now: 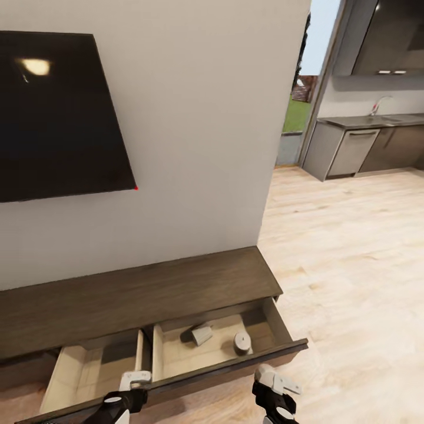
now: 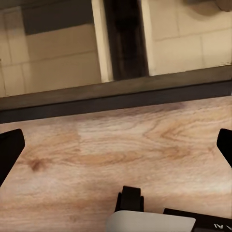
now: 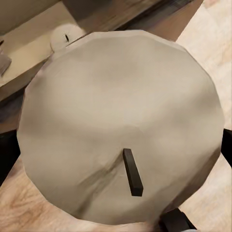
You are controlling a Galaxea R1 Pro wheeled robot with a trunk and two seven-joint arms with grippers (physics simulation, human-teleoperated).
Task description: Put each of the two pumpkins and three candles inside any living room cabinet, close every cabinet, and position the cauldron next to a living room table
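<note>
- A pale round candle [image 3: 121, 121] with a dark wick sits clamped between the right gripper [image 1: 275, 393] fingers, just in front of the open drawer [image 1: 176, 347].
- Two more candles lie in that cabinet [image 1: 135, 294] drawer: one upright [image 1: 242, 341], one apparently tipped over [image 1: 201, 334].
- The left gripper [image 1: 134, 384] hangs over the wooden floor [image 2: 116, 150], jaws spread wide, holding nothing.

The cabinet [image 1: 141, 288] looks like dark brown wood with a matt, visible grain; its drawer [image 1: 224, 347] insides are pale beige, smooth and flat. The floor [image 1: 353, 247] is light wood planking with a soft sheen. The screen [image 1: 59, 112] on the wall is glossy black and catches a lamp's reflection. The candle [image 3: 121, 125] in the right tool [image 1: 277, 397] appears waxy, matt off-white, with a dark wick, though up close its surface is blurred. The kitchen counter [image 1: 371, 122] seems grey and smooth.
</note>
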